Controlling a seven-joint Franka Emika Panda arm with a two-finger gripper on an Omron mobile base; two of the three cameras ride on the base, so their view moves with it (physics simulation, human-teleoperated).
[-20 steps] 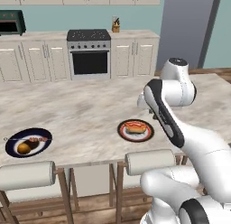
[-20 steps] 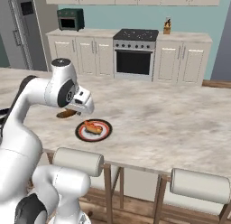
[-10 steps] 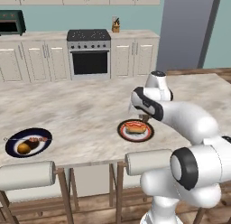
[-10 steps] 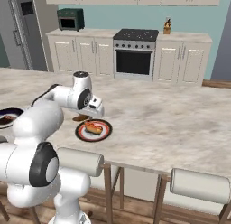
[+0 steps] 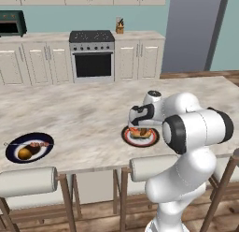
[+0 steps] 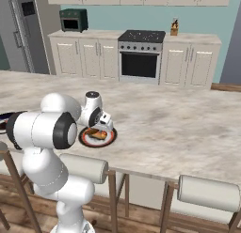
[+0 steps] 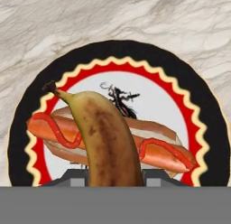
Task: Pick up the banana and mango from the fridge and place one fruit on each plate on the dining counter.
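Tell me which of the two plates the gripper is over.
The red-rimmed plate with the hot dog on it; the gripper holds the banana above it. The navy plate sits far left, holding the mango.

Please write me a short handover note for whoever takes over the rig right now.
Gripper: shut on the banana, held over the red-rimmed plate on the dining counter.
Mango: already on the navy plate at the counter's left.
Done: both fruits brought out, mango placed.
Left: lower the banana onto the red-rimmed plate, release, withdraw.

hot dog [image 7: 135, 137] occupying plate [image 7: 212, 128], counter [image 5: 84, 119] open
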